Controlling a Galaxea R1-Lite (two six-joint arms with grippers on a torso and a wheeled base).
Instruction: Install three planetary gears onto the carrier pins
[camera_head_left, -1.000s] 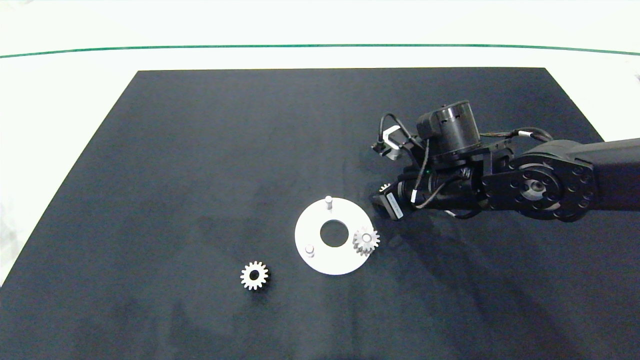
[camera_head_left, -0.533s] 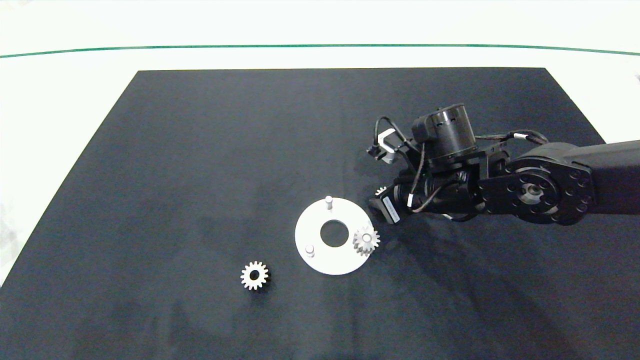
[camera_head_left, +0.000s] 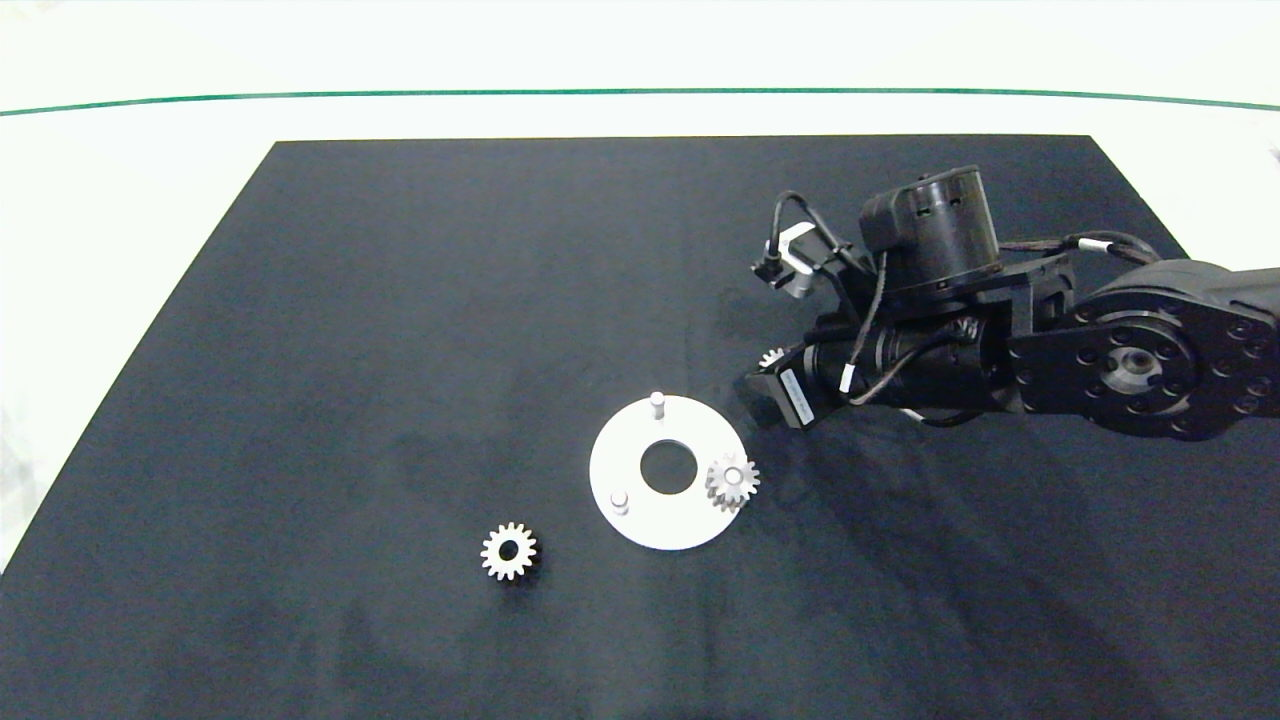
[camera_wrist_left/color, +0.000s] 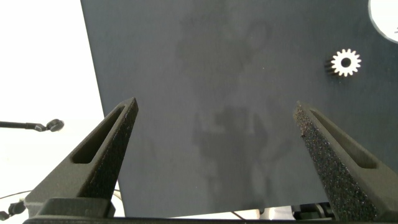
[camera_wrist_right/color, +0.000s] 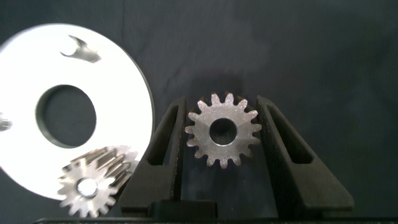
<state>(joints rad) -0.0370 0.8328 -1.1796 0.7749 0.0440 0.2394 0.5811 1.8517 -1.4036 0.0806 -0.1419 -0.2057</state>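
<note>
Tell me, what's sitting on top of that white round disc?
On the white disc one gear sits on a pin. Two bare pins stand free. That gear hides its pin's base.

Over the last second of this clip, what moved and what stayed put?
The right gripper, shut on a gear, rose slightly and stayed beside the white disc. Unchanged: one gear seated on its pin, two pins bare, the loose gear on the mat, the left gripper open and parked.

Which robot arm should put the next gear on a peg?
Probably the right gripper: it already holds a gear beside the white disc. The left gripper is open, empty and outside the head view.
</note>
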